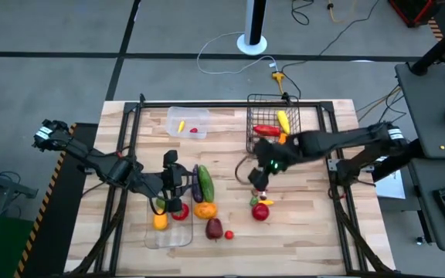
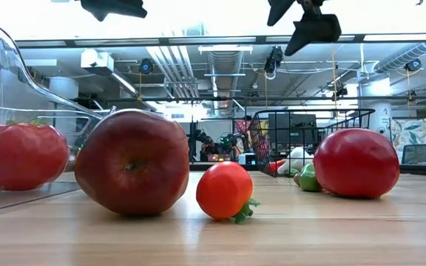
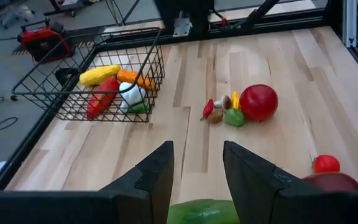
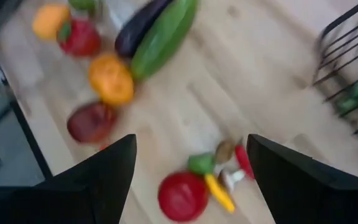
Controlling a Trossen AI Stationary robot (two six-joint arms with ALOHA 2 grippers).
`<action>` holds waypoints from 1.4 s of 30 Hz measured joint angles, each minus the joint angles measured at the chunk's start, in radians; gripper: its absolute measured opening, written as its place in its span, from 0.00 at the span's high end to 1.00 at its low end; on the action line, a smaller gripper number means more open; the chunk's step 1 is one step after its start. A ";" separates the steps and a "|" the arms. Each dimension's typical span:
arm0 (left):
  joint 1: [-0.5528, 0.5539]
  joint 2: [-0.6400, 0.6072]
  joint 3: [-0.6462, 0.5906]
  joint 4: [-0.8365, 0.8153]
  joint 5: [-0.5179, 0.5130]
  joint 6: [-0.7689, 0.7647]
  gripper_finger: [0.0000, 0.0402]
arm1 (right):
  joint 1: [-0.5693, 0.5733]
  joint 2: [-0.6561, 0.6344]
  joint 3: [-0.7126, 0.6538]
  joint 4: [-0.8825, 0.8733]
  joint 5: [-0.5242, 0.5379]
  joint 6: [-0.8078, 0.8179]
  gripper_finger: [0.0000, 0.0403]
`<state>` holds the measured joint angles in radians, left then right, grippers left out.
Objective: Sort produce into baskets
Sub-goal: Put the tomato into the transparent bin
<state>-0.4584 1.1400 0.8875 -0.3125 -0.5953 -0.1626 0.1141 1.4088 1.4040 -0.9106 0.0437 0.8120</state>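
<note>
Loose produce lies mid-table: a purple eggplant point(image 1: 197, 179), a green cucumber point(image 1: 206, 187), an orange fruit point(image 1: 205, 208), a dark red apple point(image 1: 214, 228) and a small tomato point(image 1: 229, 234). A big red tomato point(image 1: 261, 212) lies with a few small pieces to their right. My right gripper point(image 4: 191, 168) hangs open and empty above that cluster. My left gripper point(image 3: 197, 155) stands raised at the long clear tray's point(image 1: 168, 238) far end, fingers apart, a green piece point(image 3: 201, 211) low between them. The black wire basket point(image 1: 253, 127) holds yellow, red, orange and white pieces. My left gripper shows a green piece point(image 3: 201, 211) far back between its fingers, at the picture's lower edge. I cannot tell whether the fingers touch it or whether it lies below them.
A small clear tub point(image 1: 178, 116) at the far left holds a yellow and a red piece. The tray holds a yellow pepper point(image 1: 160, 222) and a tomato point(image 1: 180, 211). A black frame point(image 1: 207, 104) runs along the table's edges. Bare wood lies between basket and cluster.
</note>
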 joint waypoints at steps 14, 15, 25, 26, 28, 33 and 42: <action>0.000 0.000 0.000 0.000 0.002 0.000 0.69 | 0.220 0.162 -0.005 -0.130 -0.014 -0.073 0.23; 0.000 0.000 -0.001 0.002 0.002 -0.001 0.69 | 0.238 0.174 -0.008 -0.127 -0.009 -0.124 0.22; 0.000 0.001 -0.010 0.025 0.002 -0.022 0.69 | 0.355 0.236 -0.017 -0.122 0.089 -0.233 0.20; 0.000 0.001 -0.013 0.034 0.003 -0.022 0.69 | 0.364 0.236 -0.022 -0.120 0.110 -0.230 0.20; 0.000 0.001 -0.017 0.043 0.003 -0.022 0.69 | 0.380 0.236 -0.030 -0.121 0.139 -0.228 0.20; 0.000 0.001 -0.019 0.043 0.003 -0.026 0.69 | 0.410 0.237 -0.050 -0.069 0.221 -0.224 0.19; 0.000 0.001 -0.021 0.043 0.003 -0.033 0.69 | 0.412 0.243 -0.136 0.090 0.221 -0.211 0.15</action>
<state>-0.4583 1.1412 0.8669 -0.2691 -0.5920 -0.1959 0.5259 1.6516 1.2675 -0.8201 0.2642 0.6006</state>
